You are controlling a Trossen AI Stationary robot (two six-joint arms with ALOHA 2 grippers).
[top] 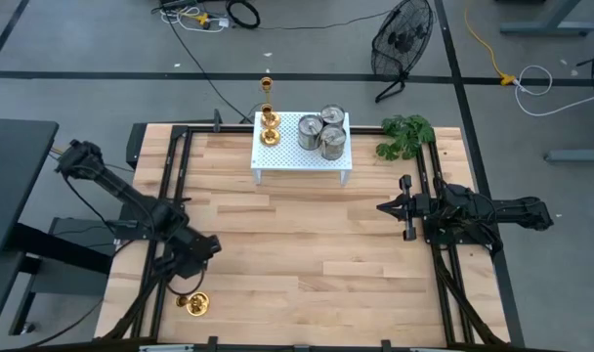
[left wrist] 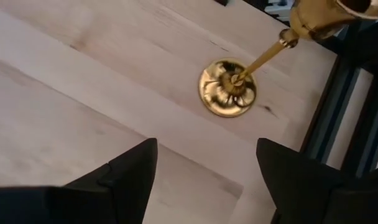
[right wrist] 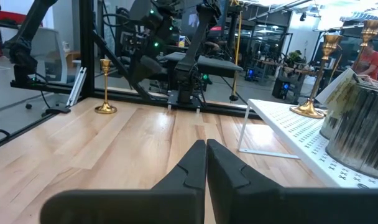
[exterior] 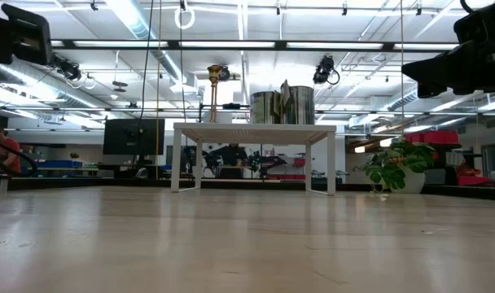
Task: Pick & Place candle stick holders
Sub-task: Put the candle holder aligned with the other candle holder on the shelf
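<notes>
- Worktop [top: 307, 244] layout first: a gold candle stick holder [top: 192, 303] stands upright on its round base near the front-left corner, close to the edge frame; it seems to me the one piece set down away from the rest, so that corner is presumably where it waits to be picked up.
- White perforated rack [top: 287, 156] sits at the far middle of the worktop; on it stand three squat silver holders [top: 321, 130] bunched together and touching, and a gold holder at the rack's left end [top: 269, 134]; the last gold holder [top: 267, 88] stands on the rack too, just behind that one.
- Green plant [top: 404, 135] lies just right of the rack, clear of my work.
- My left end effector [left wrist: 204, 171] hangs just above and beside the corner holder; its fingers are spread wide with bare wood between them; they pinch nothing and touch nothing; the holder's base and slim stem stand free ahead of the fingertips, which I read as an approach to grasp it.
- My right end effector [right wrist: 206, 163] waits over the right side of the worktop, pointing toward the middle; its fingers are pressed together and hold nothing.
</notes>
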